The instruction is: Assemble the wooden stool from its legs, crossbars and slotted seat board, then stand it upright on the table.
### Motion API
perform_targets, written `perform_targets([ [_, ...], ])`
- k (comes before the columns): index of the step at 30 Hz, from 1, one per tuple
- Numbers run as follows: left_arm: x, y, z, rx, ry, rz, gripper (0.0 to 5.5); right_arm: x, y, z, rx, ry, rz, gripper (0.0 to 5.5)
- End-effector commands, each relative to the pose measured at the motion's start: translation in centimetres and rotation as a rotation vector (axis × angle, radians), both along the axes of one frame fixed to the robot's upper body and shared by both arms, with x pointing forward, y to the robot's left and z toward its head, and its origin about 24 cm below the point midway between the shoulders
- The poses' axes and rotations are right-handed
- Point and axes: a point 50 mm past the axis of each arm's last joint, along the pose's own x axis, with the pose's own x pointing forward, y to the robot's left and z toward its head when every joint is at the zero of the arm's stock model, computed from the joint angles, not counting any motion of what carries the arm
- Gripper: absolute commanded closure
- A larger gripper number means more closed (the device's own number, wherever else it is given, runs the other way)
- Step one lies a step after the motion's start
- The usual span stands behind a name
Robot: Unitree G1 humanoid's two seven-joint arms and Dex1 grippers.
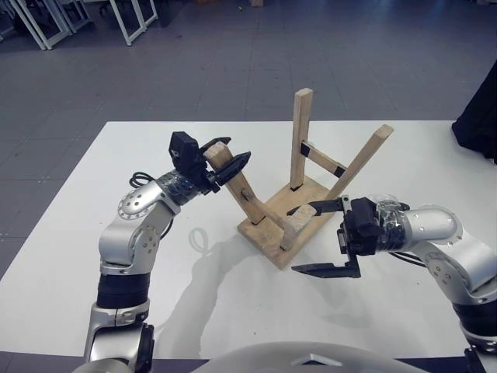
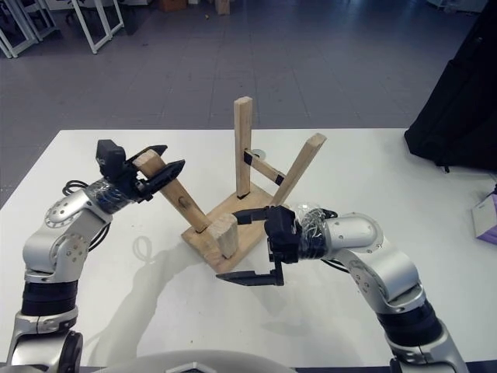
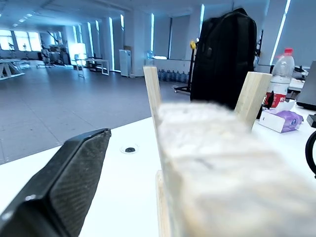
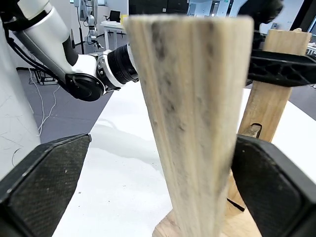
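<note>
Left eye view, pupil's question: where do the edges lie, and where is there room?

Tutor: The stool (image 1: 289, 203) sits near the middle of the white table (image 1: 388, 311), seat board (image 1: 264, 233) down and legs pointing up, well apart from every edge. Bare tabletop lies in front of it and to its right.

Pupil: How many parts, counted?

Tutor: One seat board and four legs: an upright leg (image 1: 301, 132), a right-slanting leg (image 1: 363, 159), a left-slanting leg (image 1: 242, 190) and a short front leg (image 1: 296, 225). One crossbar (image 1: 324, 161) joins the upright and right-slanting legs.

Pupil: And the grippers?

Tutor: Two. The left gripper (image 1: 233, 152) straddles the top end of the left-slanting leg, fingers parted, with a gap showing beside one finger (image 3: 64, 187). The right gripper (image 1: 293, 240) is spread wide around the short front leg, touching nothing.
</note>
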Motion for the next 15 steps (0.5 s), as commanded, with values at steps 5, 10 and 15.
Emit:
perform_targets([
  [5, -1.4, 1.2, 0.7, -0.047, -0.034, 0.028, 2.24, 1.6, 0.0, 0.6, 0.074, -0.007, -0.106, 0.7],
  [10, -3.1, 1.9, 2.1, -0.038, -0.049, 0.031, 2.24, 1.2, -0.6, 0.8, 0.084, 0.006, -0.142, 0.7],
  [15, -2.1, 3.3, -0.3, 0.14, 0.042, 0.15, 2.24, 0.9, -3.1, -0.1, 0.04, 0.095, -0.191, 0.7],
])
